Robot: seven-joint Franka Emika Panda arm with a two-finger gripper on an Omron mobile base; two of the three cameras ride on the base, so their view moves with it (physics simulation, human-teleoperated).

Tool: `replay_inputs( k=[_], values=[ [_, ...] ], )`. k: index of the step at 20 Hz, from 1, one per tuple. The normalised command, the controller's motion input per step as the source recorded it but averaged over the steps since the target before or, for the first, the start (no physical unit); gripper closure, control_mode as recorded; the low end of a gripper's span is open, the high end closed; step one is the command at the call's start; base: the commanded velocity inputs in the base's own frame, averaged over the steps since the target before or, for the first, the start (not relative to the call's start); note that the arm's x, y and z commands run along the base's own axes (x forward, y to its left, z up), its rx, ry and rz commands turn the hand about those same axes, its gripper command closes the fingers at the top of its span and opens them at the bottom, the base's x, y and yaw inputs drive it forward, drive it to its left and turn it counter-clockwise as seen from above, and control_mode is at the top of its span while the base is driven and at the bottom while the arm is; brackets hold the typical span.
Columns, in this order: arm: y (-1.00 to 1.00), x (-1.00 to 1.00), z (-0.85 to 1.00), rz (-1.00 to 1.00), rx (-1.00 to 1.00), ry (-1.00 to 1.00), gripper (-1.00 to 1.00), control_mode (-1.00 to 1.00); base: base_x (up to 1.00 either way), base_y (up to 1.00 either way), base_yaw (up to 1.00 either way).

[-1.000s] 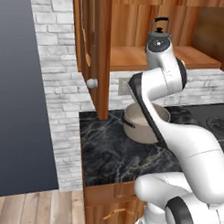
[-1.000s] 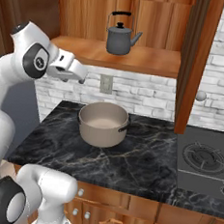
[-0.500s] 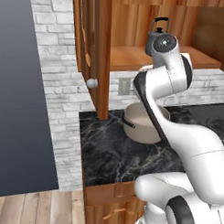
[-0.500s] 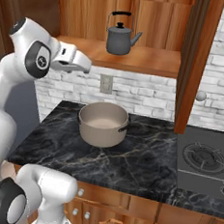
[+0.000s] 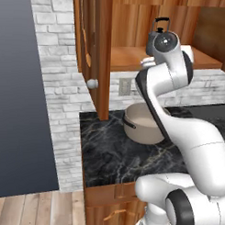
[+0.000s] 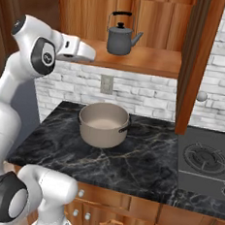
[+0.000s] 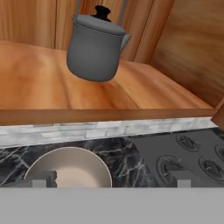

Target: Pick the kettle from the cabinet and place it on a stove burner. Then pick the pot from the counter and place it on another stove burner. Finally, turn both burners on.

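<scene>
Beige pot (image 6: 103, 125) on black marble worktop (image 6: 129, 165), at 7 o'clock below the kettle. Dark grey kettle (image 6: 120, 37) upright on the cabinet (image 6: 153, 60) shelf. End effector (image 7: 111, 180) released, jaws spread wide, clear of the kettle. Burners (image 6: 202, 157) at 3 o'clock of the pot.

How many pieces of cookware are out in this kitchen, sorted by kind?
Kettle, dark grey, on the cabinet shelf: 1
Pot, beige, on the black marble counter: 1
Total: 2
</scene>
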Motion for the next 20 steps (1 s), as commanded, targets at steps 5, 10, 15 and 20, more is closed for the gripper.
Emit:
replay_inputs(
  k=[5, 10, 15, 20],
  values=[
    [0.00, 0.25, 0.30, 0.00, -0.04, -0.12, -1.00, -1.00, 0.00, 0.00, 0.00],
    [0.00, 0.28, 0.29, 0.00, -0.03, -0.11, -1.00, -1.00, 0.00, 0.00, 0.00],
    [0.00, 0.06, 0.16, 0.02, -0.02, -0.13, -1.00, -1.00, 0.00, 0.00, 0.00],
    [0.00, 0.14, 0.25, 0.00, -0.05, -0.14, -1.00, -1.00, 0.00, 0.00, 0.00]
  ],
)
